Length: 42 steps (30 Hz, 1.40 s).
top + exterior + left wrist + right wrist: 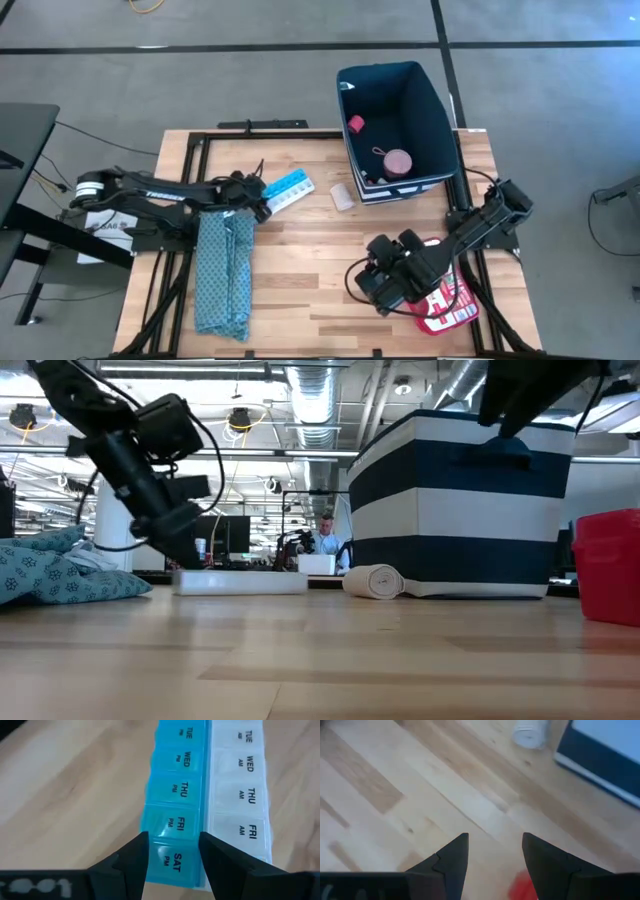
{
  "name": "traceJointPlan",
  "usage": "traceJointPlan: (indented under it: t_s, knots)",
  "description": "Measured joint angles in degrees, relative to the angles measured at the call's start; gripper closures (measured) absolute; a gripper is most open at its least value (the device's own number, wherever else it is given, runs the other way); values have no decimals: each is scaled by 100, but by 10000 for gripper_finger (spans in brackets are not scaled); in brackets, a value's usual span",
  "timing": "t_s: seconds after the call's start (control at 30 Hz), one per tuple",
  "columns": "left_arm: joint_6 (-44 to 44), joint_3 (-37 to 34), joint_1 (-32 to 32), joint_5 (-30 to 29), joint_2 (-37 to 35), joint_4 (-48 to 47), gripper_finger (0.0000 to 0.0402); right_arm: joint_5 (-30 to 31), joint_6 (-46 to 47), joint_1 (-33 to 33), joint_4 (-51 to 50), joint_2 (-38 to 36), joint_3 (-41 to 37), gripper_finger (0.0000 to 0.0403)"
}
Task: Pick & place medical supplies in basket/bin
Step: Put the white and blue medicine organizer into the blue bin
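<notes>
Pill organizer strip straddled at its SAT end by left gripper, blue row clamped between the fingers.
Likely light, rigid, slick plastic; best pinched across the narrow blue row. Lies left of the bin, bandage roll between. Right gripper open over first aid pouch.

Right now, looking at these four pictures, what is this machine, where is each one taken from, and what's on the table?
Two robot arms work at a wooden table. One picture looks down from above, one level across the tabletop, and two from the wrists. The left gripper grips the end of a blue pill organizer. The right gripper hangs open, empty, above a red first aid pouch. A bandage roll and a teal cloth lie nearby. The navy bin already holds two pink items.
</notes>
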Motion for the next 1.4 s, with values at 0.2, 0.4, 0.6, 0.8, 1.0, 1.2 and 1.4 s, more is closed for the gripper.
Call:
traceJointPlan:
  t_s: [0.2, 0.4, 0.6, 0.8, 1.0, 1.2, 1.4]
  knots:
    - [-455, 1, -493, 1263, 318, 714, 237, -311, 177, -177, 721, -4, 0, 223]
    - [-952, 92, -1400, 2052, 312, 897, 237, -320, -603, -341, 1229, -4, 0, 223]
    - [-1216, 465, -2331, 1794, 327, 837, 237, -285, -617, -554, 1937, 258, -9, 223]
    - [-1223, 783, -2733, 1008, 323, 865, 237, -539, -618, -628, 2860, 1007, -4, 223]
    - [-970, 817, -2713, 445, 331, 732, 237, -568, -160, -540, 3383, 1608, -15, 223]
    - [-1269, 818, -2656, -713, 541, -182, 237, -358, 286, -436, 3642, 2082, -9, 223]
    - [-1735, 817, -2647, -510, 1309, 40, 237, 531, 563, -440, 3806, 2239, 5, 222]
